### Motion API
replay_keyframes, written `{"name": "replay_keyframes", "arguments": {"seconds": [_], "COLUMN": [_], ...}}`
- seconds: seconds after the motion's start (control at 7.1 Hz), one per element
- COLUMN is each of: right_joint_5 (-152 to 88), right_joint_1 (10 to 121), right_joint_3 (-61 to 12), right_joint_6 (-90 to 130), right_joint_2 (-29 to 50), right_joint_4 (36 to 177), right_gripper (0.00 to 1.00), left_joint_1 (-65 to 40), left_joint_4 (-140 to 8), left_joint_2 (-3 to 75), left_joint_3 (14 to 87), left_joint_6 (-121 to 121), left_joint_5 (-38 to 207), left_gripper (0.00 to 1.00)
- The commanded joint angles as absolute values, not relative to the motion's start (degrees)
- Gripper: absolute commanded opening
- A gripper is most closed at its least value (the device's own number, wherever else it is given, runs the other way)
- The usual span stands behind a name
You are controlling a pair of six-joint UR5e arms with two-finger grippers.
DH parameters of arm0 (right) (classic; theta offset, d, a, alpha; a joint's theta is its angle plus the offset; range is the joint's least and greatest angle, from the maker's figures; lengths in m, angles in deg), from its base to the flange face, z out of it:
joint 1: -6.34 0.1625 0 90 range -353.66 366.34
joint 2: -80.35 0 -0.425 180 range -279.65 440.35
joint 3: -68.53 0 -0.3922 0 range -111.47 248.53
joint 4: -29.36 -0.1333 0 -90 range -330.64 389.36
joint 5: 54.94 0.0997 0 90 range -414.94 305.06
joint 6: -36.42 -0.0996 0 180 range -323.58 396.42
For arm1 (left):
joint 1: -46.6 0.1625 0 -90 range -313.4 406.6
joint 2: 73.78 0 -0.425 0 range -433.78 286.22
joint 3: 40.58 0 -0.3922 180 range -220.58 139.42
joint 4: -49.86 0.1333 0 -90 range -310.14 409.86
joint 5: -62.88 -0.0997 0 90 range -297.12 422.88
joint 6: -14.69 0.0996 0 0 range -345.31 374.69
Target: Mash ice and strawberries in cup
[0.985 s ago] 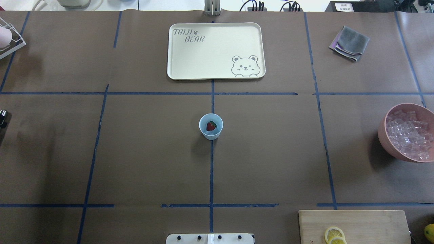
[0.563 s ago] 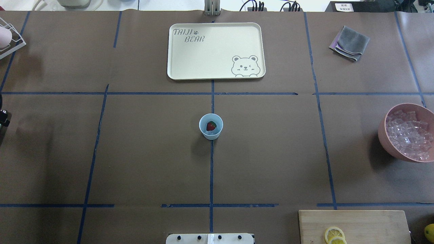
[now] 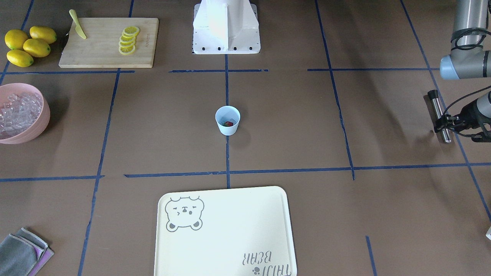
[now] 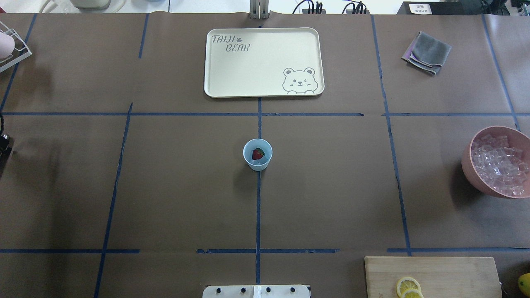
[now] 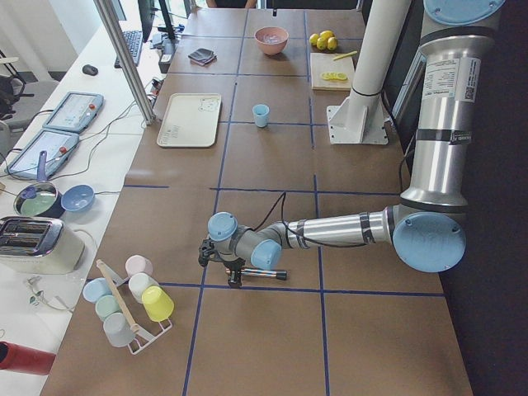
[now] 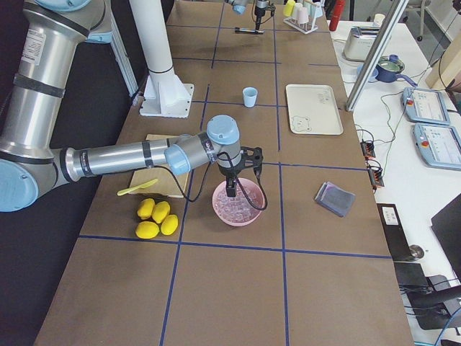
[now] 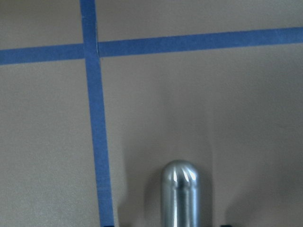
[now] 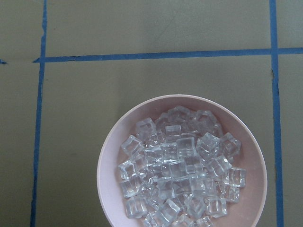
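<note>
We count the task as barely begun. The cup (image 4: pixel 257 155) stands upright at the middle of the table (image 4: pixel 165 186), and the strawberry (image 4: pixel 258 154) lies inside it, whole and unmashed. Something pale shows beneath the berry, too small to name, so we cannot tell whether any ice has gone in with it.

The ice (image 8: pixel 177 165) that we can see is heaped in the pink bowl (image 8: pixel 105 165), well apart from the cup at its 3 o'clock in the overhead view. The right gripper (image 6: pixel 230 189) hangs above that bowl. It shows only from the table's end, and its own camera catches no part of it, but we can tell that it is spread open.

Far out at the cup's 9 o'clock, the left gripper (image 3: pixel 445 123) sits low over a steel masher (image 3: pixel 437 109) lying on the table. It has not yet clenched on the rod.

What is left, as we judge it, is getting ice into the cup, bringing the masher over, and the mashing itself.
</note>
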State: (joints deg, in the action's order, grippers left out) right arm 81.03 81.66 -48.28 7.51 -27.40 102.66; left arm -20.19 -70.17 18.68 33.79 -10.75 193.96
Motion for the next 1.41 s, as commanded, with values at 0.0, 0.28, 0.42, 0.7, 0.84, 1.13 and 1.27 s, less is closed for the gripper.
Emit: {"name": "replay_keyframes", "arguments": {"seconds": [0.0, 0.28, 0.42, 0.7, 0.84, 1.13, 1.27], "right_joint_5": [81.03, 81.03, 81.03, 81.03, 81.03, 81.03, 81.03], "right_joint_1": [81.66, 81.66, 81.66, 81.66, 81.66, 81.66, 81.66], "right_joint_3": [-48.19, -48.19, -48.19, -48.36, -48.28, -48.1, -48.01], "right_joint_6": [7.51, 7.51, 7.51, 7.51, 7.51, 7.51, 7.51], "right_joint_2": [-27.4, -27.4, -27.4, -27.4, -27.32, -27.23, -27.05], "right_joint_4": [102.66, 102.66, 102.66, 102.57, 102.57, 102.48, 102.48], "right_gripper": [0.99, 0.99, 0.99, 0.99, 0.99, 0.99, 0.99], "left_joint_1": [-20.19, -20.19, -19.76, -13.64, -8.64, 0.33, 5.42], "left_joint_4": [-70.64, -73.44, -72.76, -72.66, -72.57, -72.92, -73.62], "left_joint_2": [19.12, 19.56, 20.08, 24.1, 31.27, 42.54, 45.37], "left_joint_3": [34.39, 36.13, 42.85, 52.8, 54.24, 57.65, 60.03], "left_joint_6": [-12.56, -13.08, -13.7, -19.45, -24.64, -31.08, -30.93], "left_joint_5": [194.27, 195.14, 196.46, 198.04, 197.88, 190.73, 187.54], "left_gripper": [0.0, 0.0, 0.0, 0.0, 0.0, 0.0, 0.0]}}
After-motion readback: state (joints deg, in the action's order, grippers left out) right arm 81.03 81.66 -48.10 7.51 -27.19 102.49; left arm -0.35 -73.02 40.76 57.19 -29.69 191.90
